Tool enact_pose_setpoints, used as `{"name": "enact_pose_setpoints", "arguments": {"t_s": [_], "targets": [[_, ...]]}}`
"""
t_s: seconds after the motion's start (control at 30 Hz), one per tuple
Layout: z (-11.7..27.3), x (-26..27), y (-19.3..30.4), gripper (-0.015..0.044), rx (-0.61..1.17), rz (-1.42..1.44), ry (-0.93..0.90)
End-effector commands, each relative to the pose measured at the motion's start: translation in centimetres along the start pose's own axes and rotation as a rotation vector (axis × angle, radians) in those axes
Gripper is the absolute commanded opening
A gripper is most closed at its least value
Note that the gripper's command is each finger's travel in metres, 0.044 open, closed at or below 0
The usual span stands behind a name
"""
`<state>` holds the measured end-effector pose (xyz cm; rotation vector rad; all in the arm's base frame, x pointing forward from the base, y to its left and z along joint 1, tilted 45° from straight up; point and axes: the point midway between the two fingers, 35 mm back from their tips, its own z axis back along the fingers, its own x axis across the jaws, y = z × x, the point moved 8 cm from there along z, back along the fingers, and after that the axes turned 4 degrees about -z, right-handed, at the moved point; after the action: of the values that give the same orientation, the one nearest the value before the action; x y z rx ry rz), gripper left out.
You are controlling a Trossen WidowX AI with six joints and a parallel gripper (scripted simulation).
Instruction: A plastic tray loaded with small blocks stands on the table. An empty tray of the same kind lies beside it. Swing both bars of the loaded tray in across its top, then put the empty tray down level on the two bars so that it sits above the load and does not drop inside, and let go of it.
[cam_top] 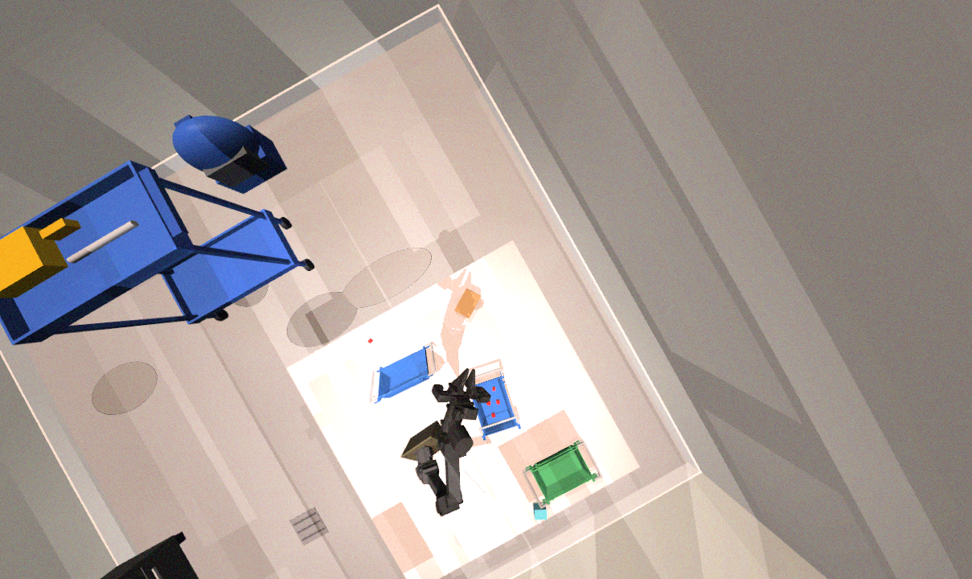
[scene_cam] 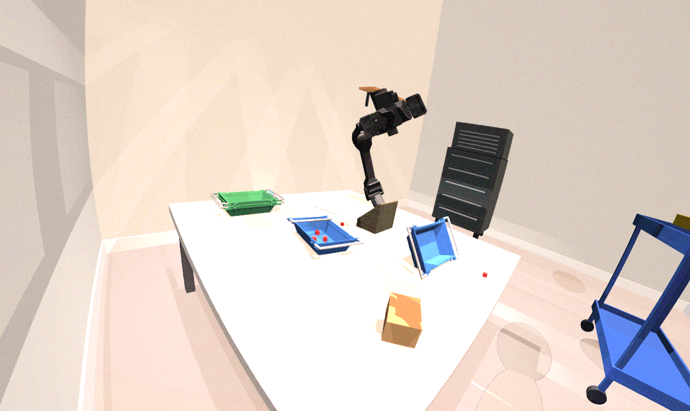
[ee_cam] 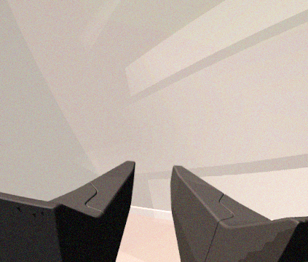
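The arm [scene_cam: 366, 163] rises steeply from its base, elbow bent, wrist turned sideways high above the surface. The tool [ee_cam: 153, 185] points outward at the wall, its fingers drawn close together with only a narrow gap, gripping nothing.

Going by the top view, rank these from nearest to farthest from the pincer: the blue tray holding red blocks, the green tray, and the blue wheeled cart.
1. The blue tray holding red blocks, right beside the pincer.
2. The green tray, farther along the table toward its corner.
3. The blue wheeled cart, off the table on the floor, across the room.
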<state>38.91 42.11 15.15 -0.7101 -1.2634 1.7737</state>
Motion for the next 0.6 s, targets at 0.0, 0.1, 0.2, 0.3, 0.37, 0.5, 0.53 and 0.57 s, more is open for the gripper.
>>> {"name": "enact_pose_setpoints", "arguments": {"t_s": [0.0, 0.1, 0.2, 0.3, 0.37, 0.5, 0.53, 0.57], "targets": [[-1.5, -4.1, 3.3, 0.0087, 0.205, -0.081, 0.160], [-2.0, -7.0, 5.8, 0.0087, 0.342, -0.124, 0.277], [-2.0, -9.7, 8.0, 0.0087, 0.463, -0.161, 0.392], [-1.7, -12.4, 10.1, 0.0087, 0.581, -0.195, 0.514], [-1.2, -14.1, 11.4, 0.0087, 0.657, -0.215, 0.599], [0.1, -17.3, 13.7, 0.0087, 0.799, -0.245, 0.771], [0.5, -18.0, 14.3, 0.0087, 0.832, -0.250, 0.815], [0.9, -18.8, 14.7, 0.0087, 0.865, -0.254, 0.858]]}}
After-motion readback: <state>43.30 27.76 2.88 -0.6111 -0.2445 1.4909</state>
